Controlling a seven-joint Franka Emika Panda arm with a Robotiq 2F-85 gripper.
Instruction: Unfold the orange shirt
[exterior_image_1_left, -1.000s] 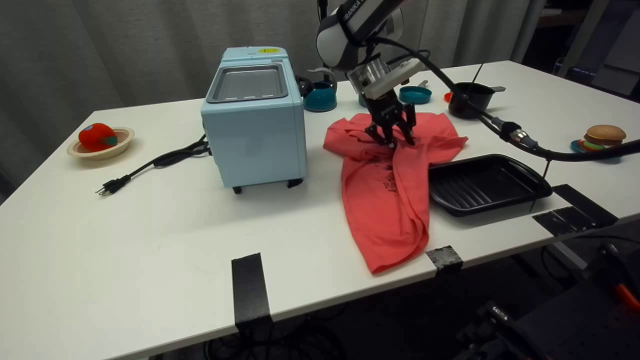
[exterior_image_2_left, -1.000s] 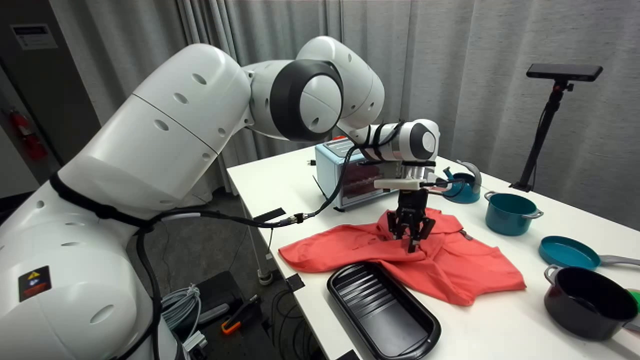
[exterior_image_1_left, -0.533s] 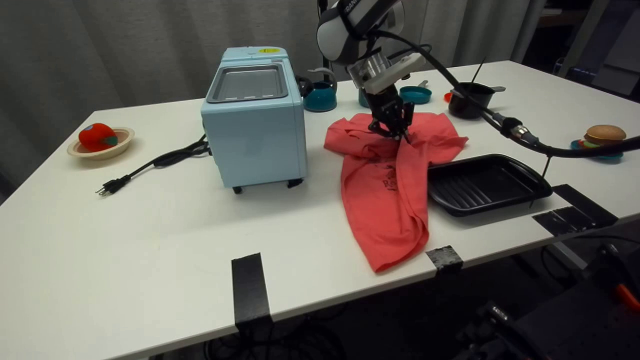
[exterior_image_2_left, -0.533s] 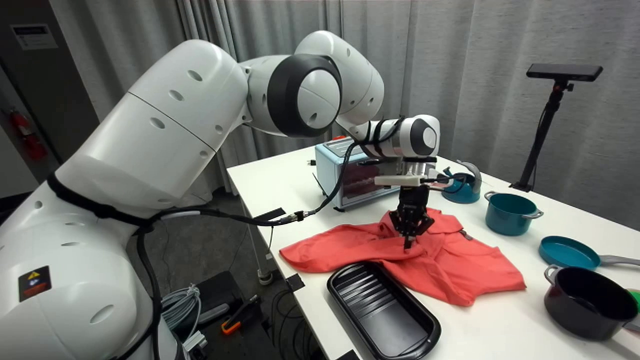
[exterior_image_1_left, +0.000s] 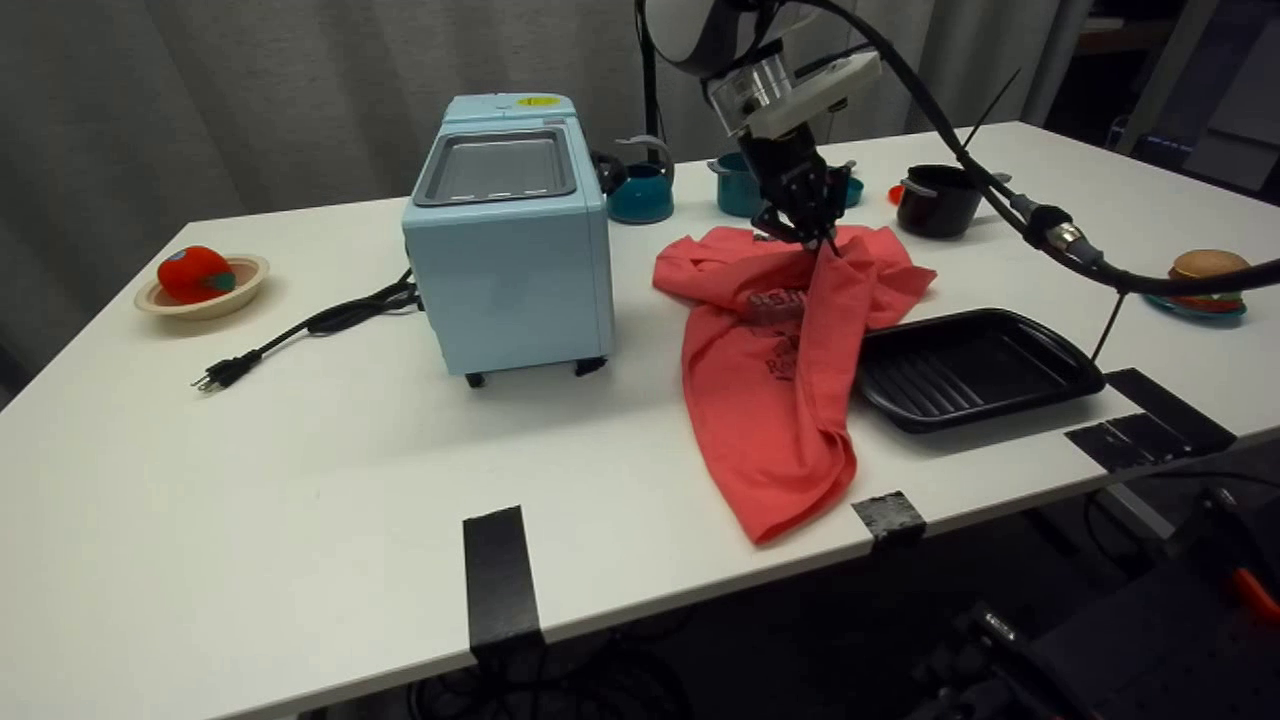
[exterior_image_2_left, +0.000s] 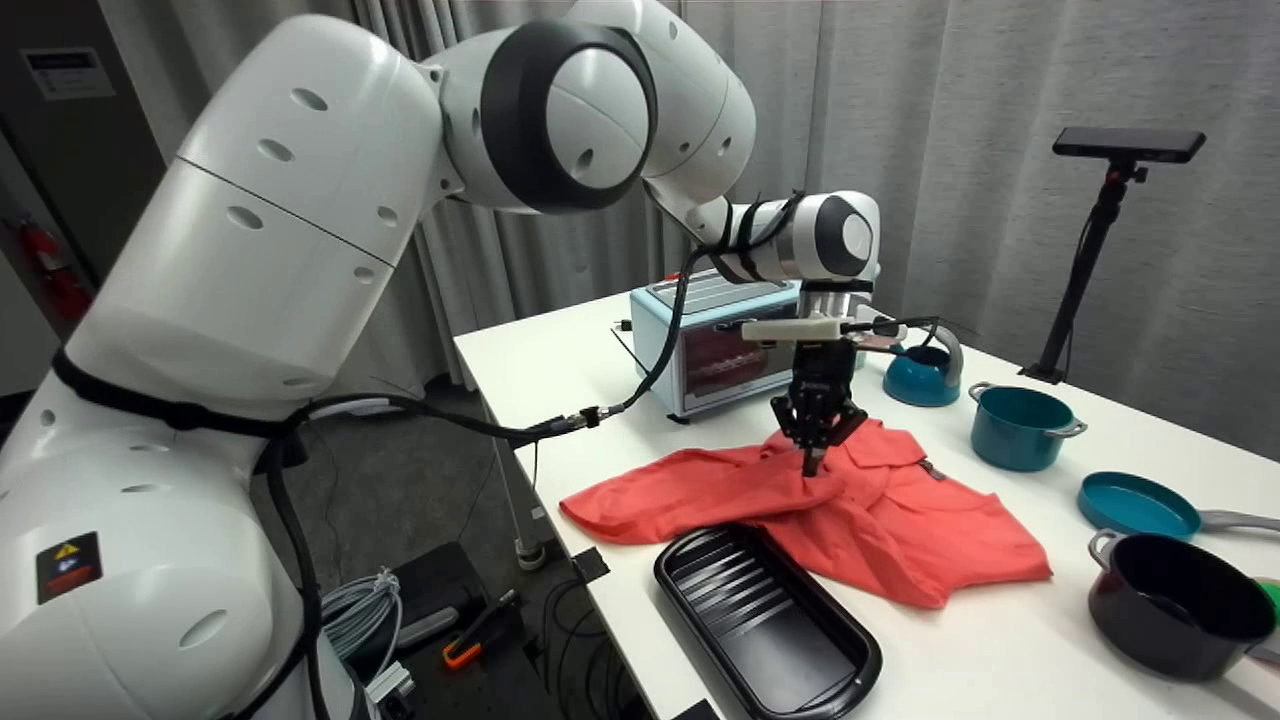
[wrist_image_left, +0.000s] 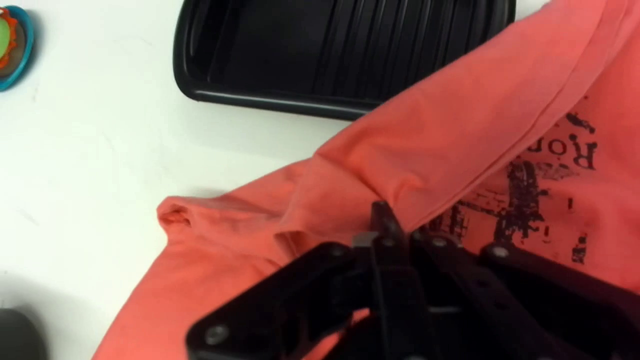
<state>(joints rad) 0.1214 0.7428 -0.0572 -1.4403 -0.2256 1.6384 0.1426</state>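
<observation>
White table (exterior_image_1_left: 350, 500) | orange shirt (exterior_image_1_left: 765, 420) rumpled beneath hand (exterior_image_2_left: 812, 463) | hand pinched together, gripping a raised fold

White, dimpled arm (exterior_image_2_left: 300, 180), black straps (exterior_image_2_left: 183, 415), black cable (exterior_image_1_left: 1160, 285), black claw (wrist_image_left: 401, 224) with grey screws (wrist_image_left: 217, 334).

The letters “Ro” (wrist_image_left: 584, 156) can be read on the orange shirt (exterior_image_1_left: 760, 450). Far from it, a warning triangle (exterior_image_2_left: 68, 551) is shown on the robot arm (exterior_image_2_left: 210, 300). Too small to be read are the sticker (exterior_image_1_left: 538, 101) on the blue box (exterior_image_1_left: 510, 285) near the shirt and the sign (exterior_image_2_left: 68, 73) on the dark panel (exterior_image_2_left: 80, 150).
</observation>
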